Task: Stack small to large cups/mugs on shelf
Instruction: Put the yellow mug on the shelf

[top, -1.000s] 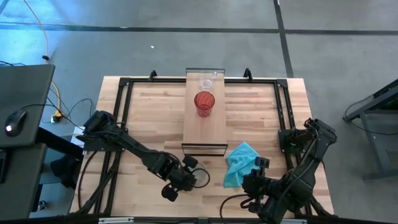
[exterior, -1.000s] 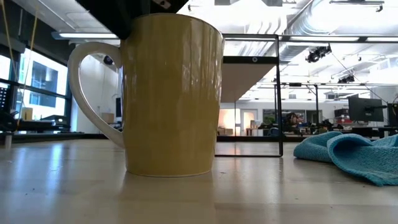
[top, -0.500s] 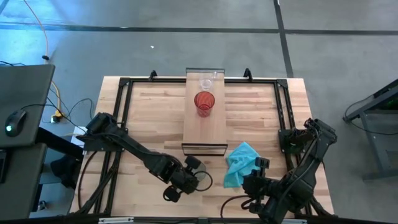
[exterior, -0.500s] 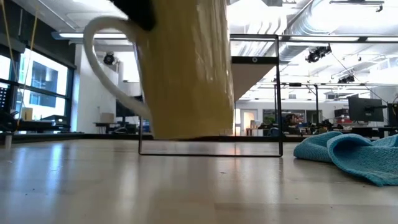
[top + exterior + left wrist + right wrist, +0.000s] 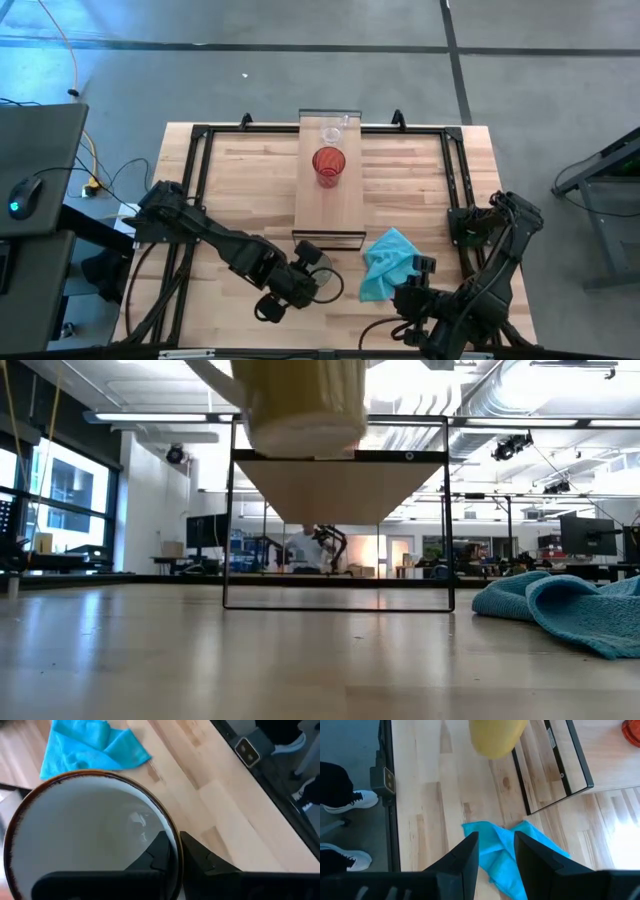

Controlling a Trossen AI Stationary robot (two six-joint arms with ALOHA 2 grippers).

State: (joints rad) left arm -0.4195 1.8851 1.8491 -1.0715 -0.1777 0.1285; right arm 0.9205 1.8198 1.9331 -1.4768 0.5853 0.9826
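Observation:
The cream handled mug hangs above the table near its front edge, with my left gripper shut on it; the left wrist view looks into its white inside. On the shelf stand the red cup and, farther back, the tiny clear glass. My right gripper stands open above the teal cloth at the near right and touches nothing. My left gripper holds the mug by its brown-edged rim, one finger inside the mug and one outside. The fingers slant down from the table's left. The mug hangs about upright, its base lifted clear of the table.
The teal cloth lies crumpled just near and right of the shelf's near end. A black frame runs around the tabletop. A person's shoes show beyond the table's edge.
My left gripper has risen and drifted a little toward the shelf's near end, carrying the cream mug. The mug stood on the table a second ago; it tipped slightly as it came up and now hangs clear above the tabletop.

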